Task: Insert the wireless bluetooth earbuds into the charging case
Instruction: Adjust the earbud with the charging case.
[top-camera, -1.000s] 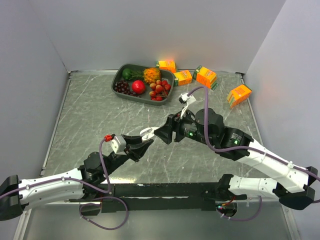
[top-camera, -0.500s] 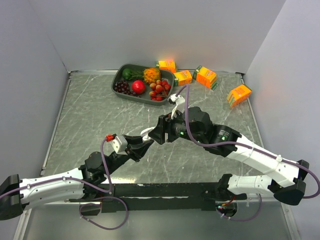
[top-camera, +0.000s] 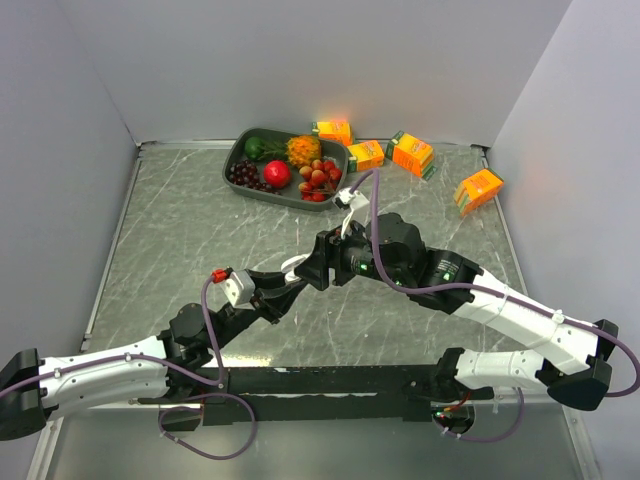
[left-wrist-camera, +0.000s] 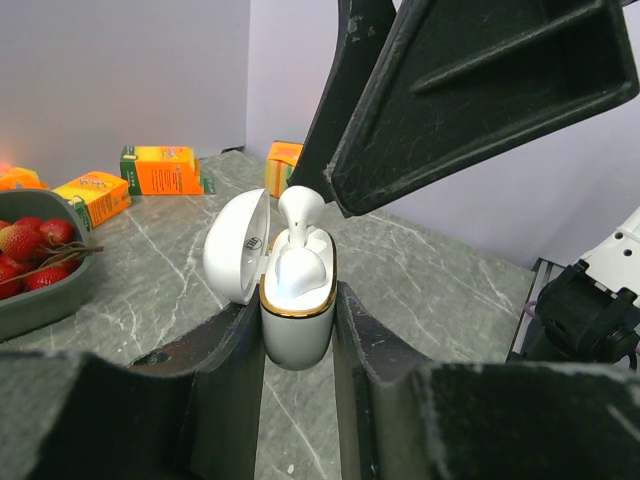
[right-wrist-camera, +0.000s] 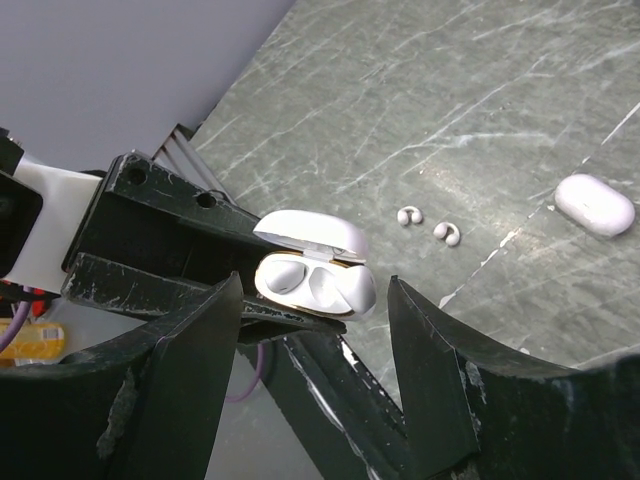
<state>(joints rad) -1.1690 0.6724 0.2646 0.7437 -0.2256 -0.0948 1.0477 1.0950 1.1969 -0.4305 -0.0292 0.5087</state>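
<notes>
left gripper (top-camera: 285, 290) clamps the open charging case (left-wrist-camera: 296, 335) upright; right gripper (top-camera: 316, 268), jaws spread and empty, should press the protruding earbud (left-wrist-camera: 299, 206) straight down, gently, without tipping the case.

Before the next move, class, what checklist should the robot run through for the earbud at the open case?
1. White gold-rimmed plastic charging case clamped between the left fingers: ok.
2. Case lid open: ok.
3. White stemmed earbud fully seated: not ok, its head stands above the rim.
4. Right fingers spread, gripping nothing: ok.
5. Second well free: cannot tell.
6. Two bean-shaped white earbuds stowed: not ok, they lie on the grey marbled table.
</notes>
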